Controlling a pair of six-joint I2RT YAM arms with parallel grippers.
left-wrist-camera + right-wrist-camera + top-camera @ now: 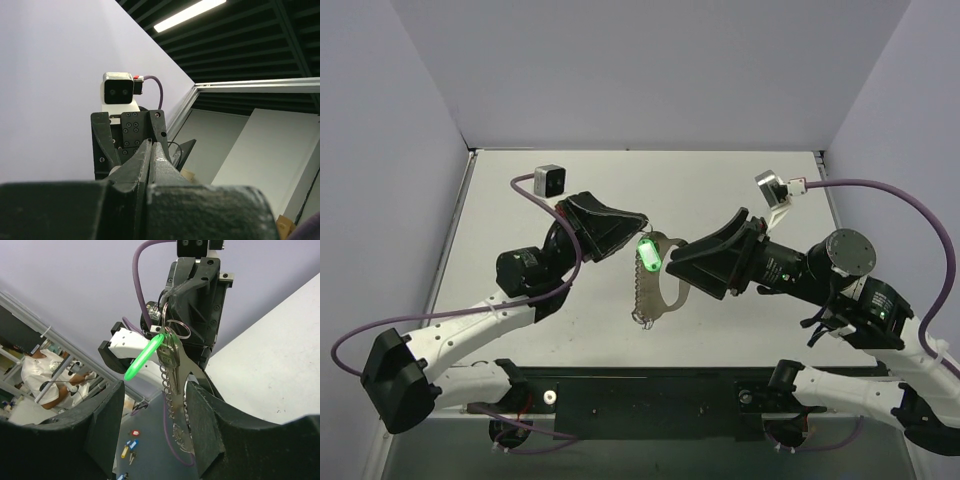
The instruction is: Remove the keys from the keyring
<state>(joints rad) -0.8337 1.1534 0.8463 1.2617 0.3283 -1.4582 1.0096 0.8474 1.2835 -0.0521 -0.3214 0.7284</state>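
the left gripper (638, 226) is held above the table (750, 180), its fingers pressed together on the keyring (167, 320). from the ring, well off the table, hang a glowing green tag (645, 257), the silver keys (170, 356) and a linked chain (169, 392). the right gripper (678, 262) faces it with fingers apart, the hanging bunch between them, untouched.

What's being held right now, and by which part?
Left gripper is shut on the keyring, pinching the top of the ring; keys, green tag and chain hang below. Right gripper is open, holding nothing.
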